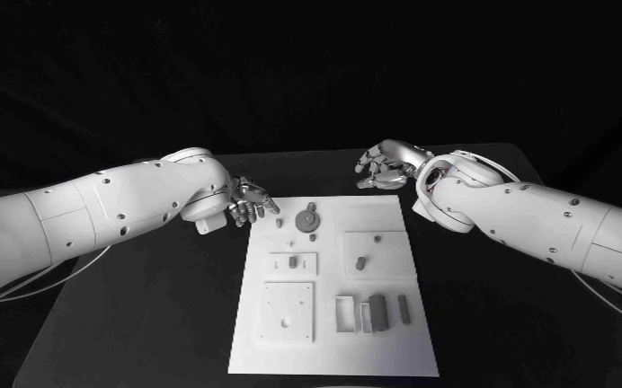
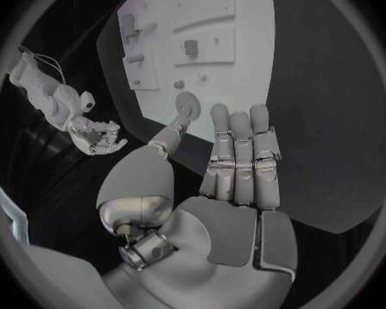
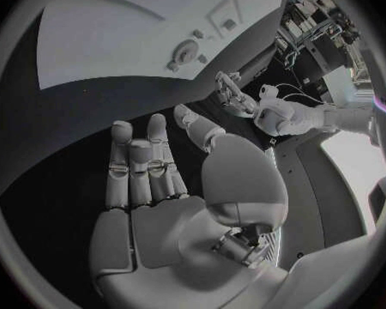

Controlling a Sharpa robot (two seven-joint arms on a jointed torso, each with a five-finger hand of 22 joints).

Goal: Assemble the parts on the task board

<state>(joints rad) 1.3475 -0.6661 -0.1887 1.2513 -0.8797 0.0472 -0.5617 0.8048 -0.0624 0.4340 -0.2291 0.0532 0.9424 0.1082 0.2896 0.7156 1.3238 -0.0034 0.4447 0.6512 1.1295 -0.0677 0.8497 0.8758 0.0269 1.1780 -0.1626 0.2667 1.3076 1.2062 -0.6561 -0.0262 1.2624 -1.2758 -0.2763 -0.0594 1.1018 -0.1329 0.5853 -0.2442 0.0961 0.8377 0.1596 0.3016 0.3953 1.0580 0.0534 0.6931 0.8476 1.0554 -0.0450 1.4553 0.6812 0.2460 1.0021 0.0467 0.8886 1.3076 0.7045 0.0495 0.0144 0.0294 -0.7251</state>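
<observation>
task board (image 1: 334, 352): flat white plate | round grey part (image 1: 306, 220) (disc-shaped) | left hand (image 1: 248, 202), right hand (image 1: 386, 163): fingers spread, empty

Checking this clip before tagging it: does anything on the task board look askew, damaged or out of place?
Nothing stands out. The task board lies flat and square on the table, its grey parts sitting in orderly spots, the round part near the far edge. Both the left hand and right hand are open, off the board.

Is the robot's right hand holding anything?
No, the right hand is open: its fingers are spread and the palm is bare.
</observation>
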